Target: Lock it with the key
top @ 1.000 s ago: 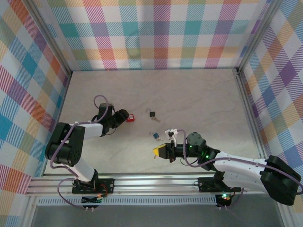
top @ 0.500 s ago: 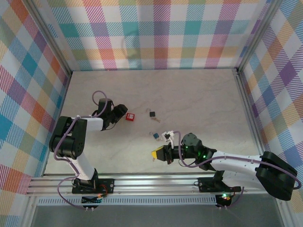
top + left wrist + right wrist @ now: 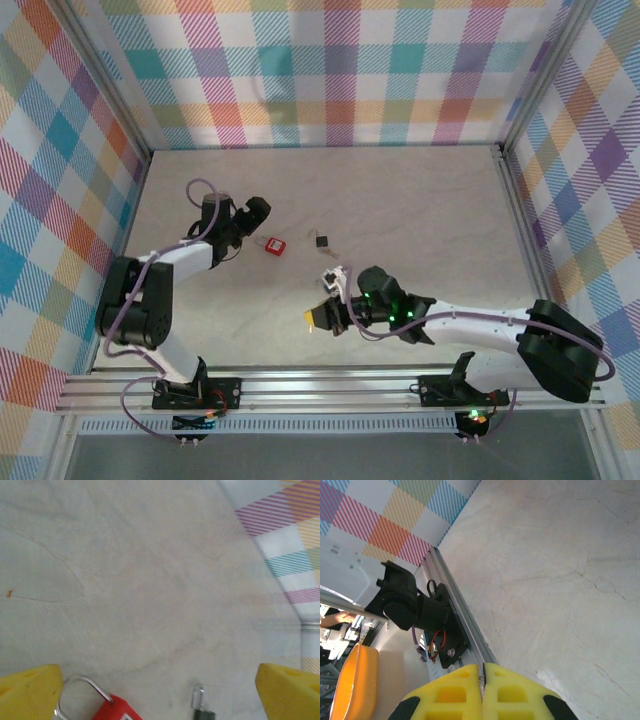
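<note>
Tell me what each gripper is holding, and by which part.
Left gripper is open, holding nothing. Right gripper is shut; a thin dark line between its pad tips may be the key; which part cannot be told.

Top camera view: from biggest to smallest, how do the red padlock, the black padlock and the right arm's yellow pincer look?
1. red padlock, largest.
2. right pincer, though it may sit nearer the camera.
3. black padlock, smallest.
</note>
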Robot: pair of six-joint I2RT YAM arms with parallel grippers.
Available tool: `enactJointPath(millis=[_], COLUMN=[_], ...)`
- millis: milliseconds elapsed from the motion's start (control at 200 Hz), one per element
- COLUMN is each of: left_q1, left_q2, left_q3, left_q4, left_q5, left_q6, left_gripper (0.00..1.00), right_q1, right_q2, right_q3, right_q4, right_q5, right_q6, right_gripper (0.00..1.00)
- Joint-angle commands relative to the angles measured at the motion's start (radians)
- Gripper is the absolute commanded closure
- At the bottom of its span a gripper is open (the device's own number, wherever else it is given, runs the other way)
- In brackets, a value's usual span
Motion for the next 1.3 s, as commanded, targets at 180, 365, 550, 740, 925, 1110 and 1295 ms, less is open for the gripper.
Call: enactJointPath(millis=[180, 365, 550, 740, 925, 1110, 1295], left_q1=[-0.154, -0.164, -0.164, -0.164, -0.164, -0.151, -0.131], left_q2=[-0.543, -0.848, -0.989, -1.062, -1.068, -1.102, -1.106], left_q3=[-0.071, -0.029, 0.085, 0.125, 0.098, 0.048, 0.034], left_q4=[-0.386, -0.737, -0.972, -1.069, -1.110, -1.062, -1.054], left_q5=[-0.286, -0.383, -0.461, -0.552, -0.574, -0.566, -0.537], left_q6=[0.062, 0.052, 0.137, 0.255, 0.307, 0.320, 0.317], left_gripper=[0.00, 0.00, 0.00, 0.00, 0.00, 0.00, 0.00], right_q1=[-0.016, -0.034, -0.068, -0.091, -0.103, -0.108, -0.108], right_q2=[0.243, 0.488, 0.615, 0.716, 0.842, 0.969, 1.067], right_q3=[0.339, 0.662, 0.785, 0.902, 1.107, 1.299, 1.453], right_q4=[-0.292, -0.557, -0.566, -0.622, -0.799, -0.970, -1.080], right_q5=[-0.049, -0.106, -0.126, -0.099, -0.053, 0.045, 0.083], right_q6=[-0.185, -0.301, -0.323, -0.347, -0.405, -0.448, -0.484], right_gripper=[1.00, 1.00, 1.00, 1.00, 1.00, 1.00, 1.00])
